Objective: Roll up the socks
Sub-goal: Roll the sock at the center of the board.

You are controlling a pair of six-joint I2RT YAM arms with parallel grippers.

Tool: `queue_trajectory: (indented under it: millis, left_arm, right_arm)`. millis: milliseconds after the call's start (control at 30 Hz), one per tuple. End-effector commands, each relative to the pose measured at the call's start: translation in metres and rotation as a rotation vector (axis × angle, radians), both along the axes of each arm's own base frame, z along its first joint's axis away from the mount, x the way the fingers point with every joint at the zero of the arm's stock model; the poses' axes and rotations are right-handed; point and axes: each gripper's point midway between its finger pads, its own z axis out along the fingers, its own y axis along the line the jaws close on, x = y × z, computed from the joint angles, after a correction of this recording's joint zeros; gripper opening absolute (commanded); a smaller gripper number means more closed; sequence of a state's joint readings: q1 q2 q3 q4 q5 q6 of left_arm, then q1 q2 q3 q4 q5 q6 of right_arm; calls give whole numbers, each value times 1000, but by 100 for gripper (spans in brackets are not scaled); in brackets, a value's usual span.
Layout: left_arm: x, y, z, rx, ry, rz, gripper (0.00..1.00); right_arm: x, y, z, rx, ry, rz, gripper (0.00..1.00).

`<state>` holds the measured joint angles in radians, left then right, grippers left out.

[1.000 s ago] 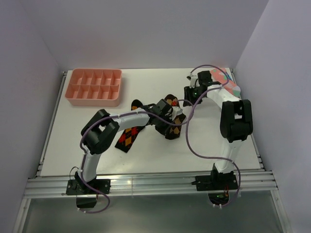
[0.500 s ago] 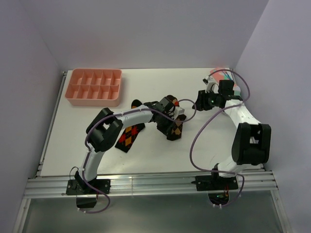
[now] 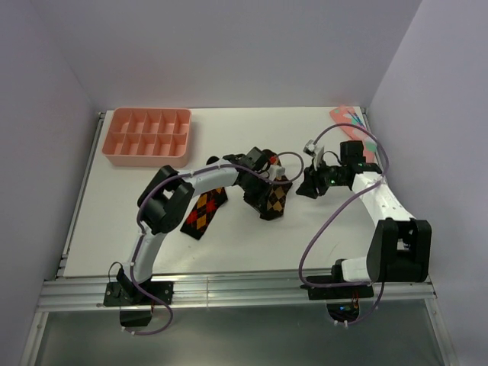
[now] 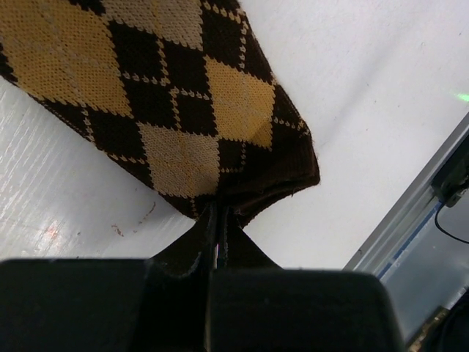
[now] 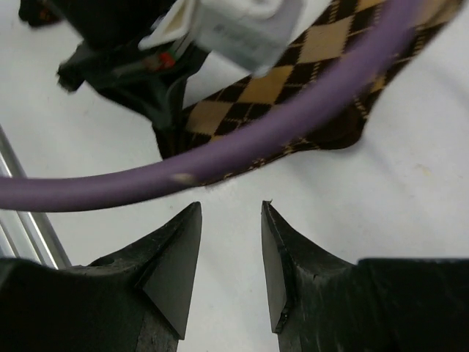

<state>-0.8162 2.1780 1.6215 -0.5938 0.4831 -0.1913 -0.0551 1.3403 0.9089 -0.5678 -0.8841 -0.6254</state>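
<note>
Two dark argyle socks lie mid-table. The one with red and orange diamonds (image 3: 203,213) lies flat under my left forearm. The one with tan and orange diamonds (image 3: 274,200) is bunched, and my left gripper (image 3: 263,194) is shut on its dark edge; the left wrist view shows the fingers (image 4: 218,220) pinched on the hem of that sock (image 4: 168,95). My right gripper (image 3: 307,188) hangs open just right of it, with bare table between its fingertips (image 5: 229,213) and the tan sock (image 5: 293,81) a little beyond them.
A pink compartment tray (image 3: 149,136) stands at the back left. A pink sock (image 3: 352,122) lies in the back right corner. The purple cable (image 5: 220,158) of the left arm crosses in front of my right gripper. The table's metal rail (image 3: 229,290) runs along the near edge.
My right gripper has moved a little toward the front, still beside the tan sock. My left gripper stays shut on that sock, which has shifted only slightly.
</note>
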Motion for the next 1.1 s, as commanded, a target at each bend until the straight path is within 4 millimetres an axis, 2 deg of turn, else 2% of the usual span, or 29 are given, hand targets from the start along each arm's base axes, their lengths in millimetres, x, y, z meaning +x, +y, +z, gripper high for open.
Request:
queue_trajectory:
  millis: [0, 100, 300, 833, 1067]
  left_arm:
    - [0, 2, -1, 15, 52, 6, 0]
    - [0, 1, -1, 13, 69, 10, 0]
    - [-1, 2, -2, 17, 82, 15, 0]
    - [-6, 1, -1, -3, 100, 8, 0]
    - [-6, 3, -4, 1, 100, 8, 0]
  right_arm:
    - [-24, 15, -10, -32, -14, 177, 46]
    - [-35, 29, -20, -62, -22, 245, 46]
    - [-45, 45, -32, -124, -37, 303, 50]
    - [-44, 76, -59, -254, -41, 384, 55]
    - [-41, 87, -64, -283, -46, 390, 55]
